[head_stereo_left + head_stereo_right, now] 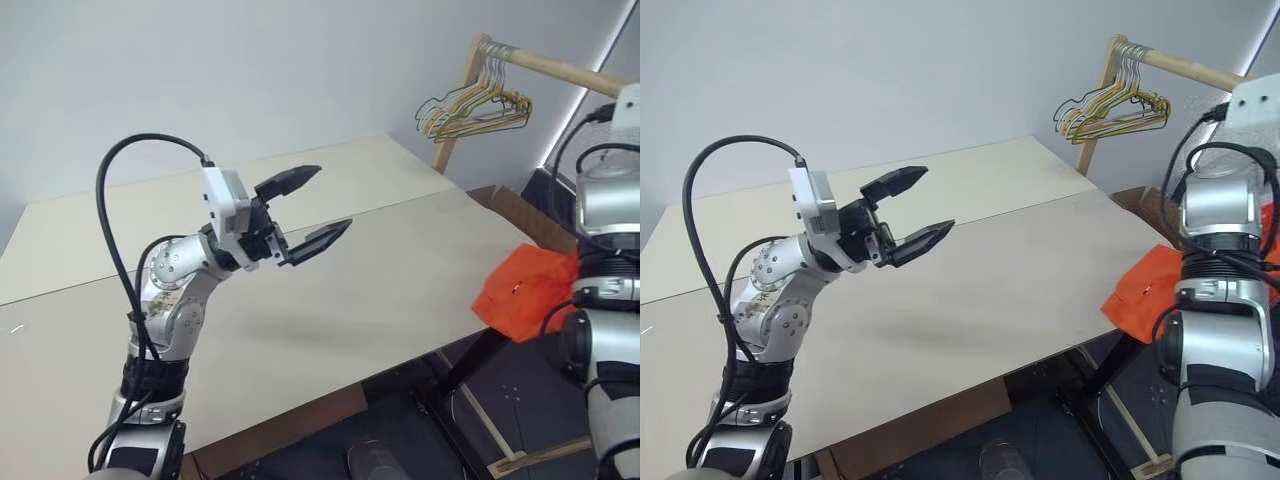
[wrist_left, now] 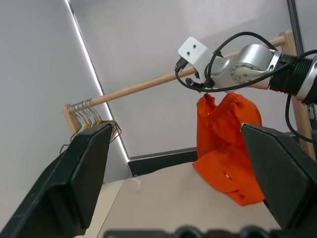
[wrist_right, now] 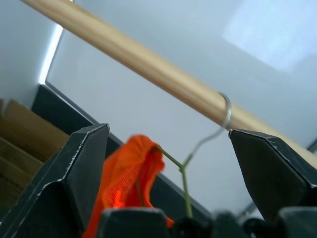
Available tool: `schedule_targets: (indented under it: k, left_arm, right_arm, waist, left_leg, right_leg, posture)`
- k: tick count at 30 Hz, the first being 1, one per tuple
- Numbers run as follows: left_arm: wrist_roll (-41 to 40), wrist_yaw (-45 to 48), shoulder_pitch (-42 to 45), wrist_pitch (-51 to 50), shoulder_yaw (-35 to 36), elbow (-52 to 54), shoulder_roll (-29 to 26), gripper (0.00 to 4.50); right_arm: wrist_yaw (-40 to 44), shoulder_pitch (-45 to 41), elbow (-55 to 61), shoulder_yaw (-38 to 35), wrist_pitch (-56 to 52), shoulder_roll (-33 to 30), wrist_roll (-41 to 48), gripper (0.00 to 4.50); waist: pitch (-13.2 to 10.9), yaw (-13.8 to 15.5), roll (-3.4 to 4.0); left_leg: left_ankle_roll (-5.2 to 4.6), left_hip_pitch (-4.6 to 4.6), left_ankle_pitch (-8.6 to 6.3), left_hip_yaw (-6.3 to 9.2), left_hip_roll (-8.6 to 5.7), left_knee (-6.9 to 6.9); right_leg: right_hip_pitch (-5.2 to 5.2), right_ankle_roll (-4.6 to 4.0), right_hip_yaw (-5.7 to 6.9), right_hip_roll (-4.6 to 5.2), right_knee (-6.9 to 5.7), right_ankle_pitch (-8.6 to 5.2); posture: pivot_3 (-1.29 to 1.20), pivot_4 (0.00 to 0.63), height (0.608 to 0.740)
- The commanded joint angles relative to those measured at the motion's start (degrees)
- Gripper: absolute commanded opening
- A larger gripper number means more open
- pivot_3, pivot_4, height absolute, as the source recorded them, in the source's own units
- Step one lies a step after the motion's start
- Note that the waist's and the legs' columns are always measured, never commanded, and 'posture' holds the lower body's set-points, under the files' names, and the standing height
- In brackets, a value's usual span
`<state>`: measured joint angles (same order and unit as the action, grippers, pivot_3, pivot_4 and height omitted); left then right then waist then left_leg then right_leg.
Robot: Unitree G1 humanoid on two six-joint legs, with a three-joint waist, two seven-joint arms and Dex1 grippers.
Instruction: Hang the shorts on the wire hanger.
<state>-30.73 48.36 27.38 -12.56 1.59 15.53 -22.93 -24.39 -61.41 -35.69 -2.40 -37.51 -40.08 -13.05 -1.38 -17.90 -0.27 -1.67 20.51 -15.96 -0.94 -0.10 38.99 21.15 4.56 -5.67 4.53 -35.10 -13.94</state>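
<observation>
the shorts (image 2: 225, 144), bright orange soft cloth, hang draped on the wire hanger (image 3: 184, 171), whose curved hook is caught over the wooden rod (image 3: 148, 69); their lower folds sag onto the near right corner of the table (image 1: 330, 300). judged from the limp folds, the garment is light, yields to any touch and has no stiffness of its own, so it could slide along the thin smooth wire if tugged unevenly; the gathered waistband looks the firmest place to pinch, while the hanger is best taken at its neck just below the hook. the right gripper (image 3: 168, 148) points up at the hook with the hanger neck between its black fingers (image 3: 74, 173), the jaws wide apart and clamped on nothing. the left gripper (image 1: 312, 208) hovers above the middle of the table, well apart from the shorts, its jaws likewise spread and empty. a bunch of yellow and green hangers (image 1: 475, 108) hangs at the rod's far end.
</observation>
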Motion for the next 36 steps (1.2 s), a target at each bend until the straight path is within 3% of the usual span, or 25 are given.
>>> schedule_targets:
  k: [1, 6, 10, 18, 25, 31, 36]
  left_arm:
    - [0.24, -1.14, -1.37, -0.02, 2.47, 2.19, -2.0, 4.5]
    - [-0.67, -1.17, -5.06, -1.99, 5.07, 3.31, -6.41, 4.5]
    - [0.59, -2.27, -7.78, -3.97, 6.93, 3.85, -10.18, 4.5]
    - [3.44, -4.11, -14.17, -5.26, 9.06, 5.13, -15.18, 4.5]
    - [5.32, -5.63, -18.83, -4.95, 8.81, 6.13, -14.95, 4.5]
    - [8.39, -6.09, -21.53, -4.49, 7.36, 6.18, -15.22, 4.5]
    - [9.46, -5.73, -21.71, -3.72, 6.96, 5.78, -14.87, 4.5]
  right_arm:
    - [2.75, -0.09, 3.0, 2.64, 4.89, 0.51, -2.77, 4.48]
    - [12.03, 2.01, 8.57, 5.96, 11.27, 3.21, -2.27, 4.48]
    - [23.83, 4.64, 15.64, 4.87, 12.33, 6.0, 3.71, 4.48]
    - [51.46, 16.11, 30.84, 6.29, 10.07, 5.77, 15.65, 4.48]
    - [69.58, 25.04, 35.43, 8.33, 13.71, 0.41, 20.69, 4.48]
    - [78.25, 29.5, 35.24, 12.69, 16.39, -3.99, 18.23, 4.48]
    - [80.65, 29.38, 32.97, 14.06, 18.03, -4.53, 16.35, 4.48]
  waist:
    - [0.0, 0.05, 0.0]
    - [-0.01, 0.43, 0.0]
    - [-0.03, 2.01, -0.02]
    - [-0.07, 9.42, -0.09]
    - [-0.08, 15.79, -0.13]
    - [-0.2, 18.37, -0.31]
    - [-0.25, 18.82, -0.5]
  left_leg:
    - [0.0, -0.01, 0.0, 0.01, 0.0, 0.0]
    - [0.0, -0.04, 0.0, 0.04, 0.02, 0.0]
    - [0.0, -0.04, 0.0, 0.09, 0.06, -0.01]
    - [0.01, 0.11, 0.0, 0.34, 0.06, -0.01]
    - [0.19, 0.9, 0.12, 0.29, 0.02, 0.07]
    - [0.25, 0.76, 0.18, 0.14, -0.01, 0.08]
    - [0.22, 0.6, 0.33, 0.08, 0.03, 0.08]
  right_leg:
    - [0.0, 0.0, 0.0, 0.0, -0.01, 0.0]
    - [0.0, -0.03, 0.02, -0.01, -0.04, 0.02]
    - [0.05, -0.04, 0.05, -0.07, -0.08, 0.03]
    - [0.19, -0.09, 0.26, -0.03, -0.1, 0.05]
    - [1.22, -0.28, 0.32, 0.02, -0.65, 0.12]
    - [1.21, -0.5, 0.33, -0.12, -0.65, 0.04]
    - [1.15, -0.62, 0.35, -0.21, -0.79, 0.1]
  posture:
    - [-0.17, 0.0, 0.74]
    - [-0.12, 0.0, 0.74]
    - [-0.07, 0.0, 0.74]
    - [0.02, 0.0, 0.74]
    - [0.08, 0.0, 0.74]
    - [0.11, 0.0, 0.74]
    - [0.13, 0.0, 0.74]
